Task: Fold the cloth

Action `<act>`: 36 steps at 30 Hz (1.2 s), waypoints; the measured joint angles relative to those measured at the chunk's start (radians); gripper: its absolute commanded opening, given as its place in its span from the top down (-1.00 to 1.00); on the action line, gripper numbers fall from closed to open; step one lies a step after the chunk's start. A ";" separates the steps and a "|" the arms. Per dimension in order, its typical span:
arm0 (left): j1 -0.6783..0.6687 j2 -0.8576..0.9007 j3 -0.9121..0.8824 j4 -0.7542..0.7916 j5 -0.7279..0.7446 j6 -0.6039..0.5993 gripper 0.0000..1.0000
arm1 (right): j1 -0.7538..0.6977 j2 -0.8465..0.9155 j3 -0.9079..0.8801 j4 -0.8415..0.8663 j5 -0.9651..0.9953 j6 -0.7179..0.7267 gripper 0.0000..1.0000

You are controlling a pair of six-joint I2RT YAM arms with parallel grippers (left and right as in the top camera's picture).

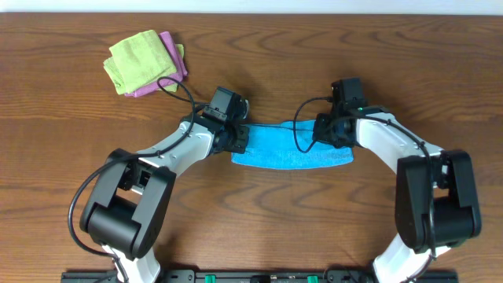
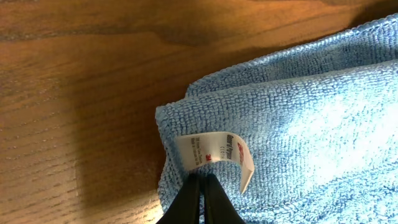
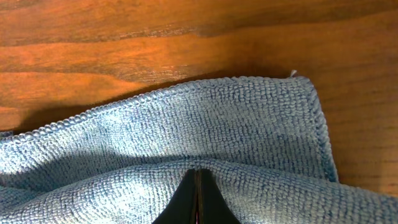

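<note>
This looks like a robotics lab bench rather than a home. Two black-and-white robot arms, the left arm (image 1: 130, 196) based at 7 o'clock and the right arm (image 1: 432, 196) at 5 o'clock, sit by a black mounting rail (image 1: 259, 277) at 6 o'clock on a wood-grain table (image 1: 63, 141). Black cables (image 1: 296, 126) run exposed along them. The only goods are practice pieces: a blue microfibre cloth (image 1: 291, 151) at centre, and a lime-green cloth (image 1: 137, 59) over a pink-purple cloth (image 1: 171, 51) at 10 o'clock.
</note>
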State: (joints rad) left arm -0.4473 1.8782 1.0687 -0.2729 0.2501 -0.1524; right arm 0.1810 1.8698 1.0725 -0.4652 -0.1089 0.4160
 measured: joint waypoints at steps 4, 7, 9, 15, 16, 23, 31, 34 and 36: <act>0.008 0.023 0.018 -0.003 0.001 0.000 0.88 | 0.000 0.005 0.006 -0.001 -0.001 -0.008 0.97; 0.008 0.031 0.034 -0.009 0.001 0.000 0.88 | 0.000 0.005 0.008 -0.005 -0.003 -0.011 0.97; 0.009 0.034 0.047 -0.029 0.000 0.000 0.88 | 0.000 0.005 0.011 -0.013 -0.003 -0.011 0.97; 0.009 0.039 0.145 -0.148 -0.003 0.009 0.88 | 0.000 0.010 0.051 -0.113 0.002 -0.023 0.97; 0.009 0.039 0.169 -0.171 -0.003 0.014 0.88 | 0.000 0.010 0.062 -0.133 0.008 -0.024 0.97; 0.009 0.023 0.229 -0.207 -0.003 0.023 0.88 | 0.000 -0.013 0.109 -0.181 0.059 -0.039 0.97; 0.009 -0.144 0.230 -0.340 0.001 0.024 0.88 | 0.000 -0.179 0.109 -0.304 0.132 -0.045 0.97; 0.009 -0.206 0.230 -0.375 0.025 0.024 0.88 | 0.000 -0.252 0.110 -0.349 0.163 -0.046 0.97; 0.009 -0.237 0.225 -0.375 0.046 0.023 0.88 | 0.000 -0.306 0.109 -0.368 0.183 -0.046 0.97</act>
State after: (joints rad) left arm -0.4381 1.6409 1.2934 -0.6476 0.2962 -0.1295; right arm 0.1810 1.5639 1.1820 -0.8330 0.0738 0.3702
